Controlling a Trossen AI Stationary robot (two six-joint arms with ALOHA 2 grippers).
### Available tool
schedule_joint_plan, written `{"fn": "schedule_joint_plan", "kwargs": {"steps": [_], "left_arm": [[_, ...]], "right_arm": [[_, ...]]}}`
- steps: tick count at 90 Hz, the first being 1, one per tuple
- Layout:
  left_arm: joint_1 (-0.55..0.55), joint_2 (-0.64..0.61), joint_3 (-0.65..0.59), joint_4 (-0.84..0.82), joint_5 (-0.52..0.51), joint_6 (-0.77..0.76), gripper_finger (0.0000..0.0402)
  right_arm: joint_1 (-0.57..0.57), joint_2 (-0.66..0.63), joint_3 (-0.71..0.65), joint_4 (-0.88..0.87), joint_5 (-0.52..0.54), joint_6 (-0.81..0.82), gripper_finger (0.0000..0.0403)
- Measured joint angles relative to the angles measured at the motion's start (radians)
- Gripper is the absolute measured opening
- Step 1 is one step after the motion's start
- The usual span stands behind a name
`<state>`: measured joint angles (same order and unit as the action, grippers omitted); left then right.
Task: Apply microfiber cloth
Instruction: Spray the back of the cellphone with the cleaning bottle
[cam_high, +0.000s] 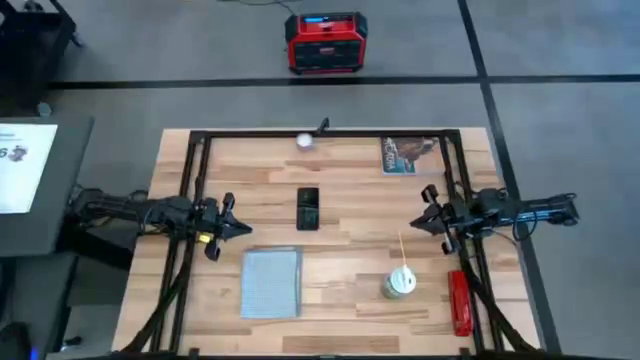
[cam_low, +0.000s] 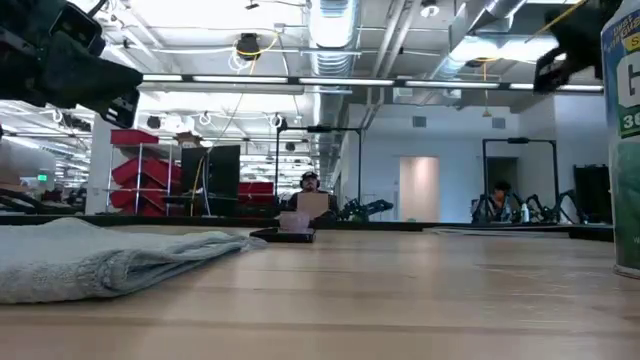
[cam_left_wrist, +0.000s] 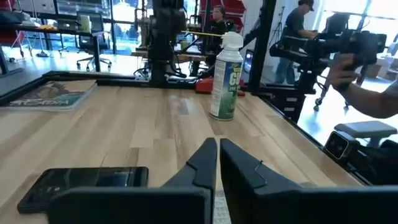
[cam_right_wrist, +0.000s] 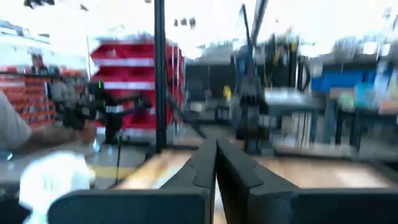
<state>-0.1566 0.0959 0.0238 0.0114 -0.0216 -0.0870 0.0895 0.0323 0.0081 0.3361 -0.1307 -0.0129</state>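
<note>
The pale grey-blue microfiber cloth (cam_high: 272, 283) lies flat on the wooden table near its front edge, left of centre; in the low view the cloth (cam_low: 100, 258) shows as a low rumpled heap. A black phone (cam_high: 308, 208) lies flat at the table's middle. My left gripper (cam_high: 240, 222) hovers shut at the table's left side, left of the phone and beyond the cloth's far left corner; the left wrist view shows its fingers (cam_left_wrist: 219, 146) together with the phone (cam_left_wrist: 81, 183) beside them. My right gripper (cam_high: 420, 222) hovers shut at the right side, fingers (cam_right_wrist: 216, 146) together.
A white-and-green spray can (cam_high: 399, 283) with a thin straw stands front right, and a red tool (cam_high: 459, 300) lies beside it. A printed card (cam_high: 408, 155) lies far right, and a small white ball (cam_high: 304, 140) sits at the far edge. A black frame (cam_high: 190, 190) borders the table.
</note>
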Motion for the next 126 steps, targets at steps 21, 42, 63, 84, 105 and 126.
{"fn": "schedule_joint_plan", "kwargs": {"steps": [21,42,63,84,105,126], "left_arm": [[0.000,0.000,0.001,0.005,-0.005,0.040,0.0000],[0.001,0.000,0.002,0.014,-0.102,0.072,0.0000],[0.001,0.000,0.005,0.020,-0.206,0.105,0.0000],[0.001,0.000,0.005,0.027,-0.211,0.078,0.0000],[0.001,0.000,0.005,0.027,-0.210,0.053,0.0000],[0.001,0.000,0.005,0.028,-0.209,0.039,0.0000]], "right_arm": [[-0.053,0.005,0.038,0.062,0.068,-0.032,0.0000],[-0.203,0.226,0.235,-0.229,0.199,-0.073,0.0000],[-0.405,0.687,0.481,-0.442,0.202,-0.126,0.0000],[-0.513,1.038,0.889,-1.000,0.272,-0.178,0.0000],[-0.565,1.208,0.756,-0.374,-0.293,-0.089,0.0000],[-0.450,1.537,0.792,-0.013,-0.335,0.000,0.0000]]}}
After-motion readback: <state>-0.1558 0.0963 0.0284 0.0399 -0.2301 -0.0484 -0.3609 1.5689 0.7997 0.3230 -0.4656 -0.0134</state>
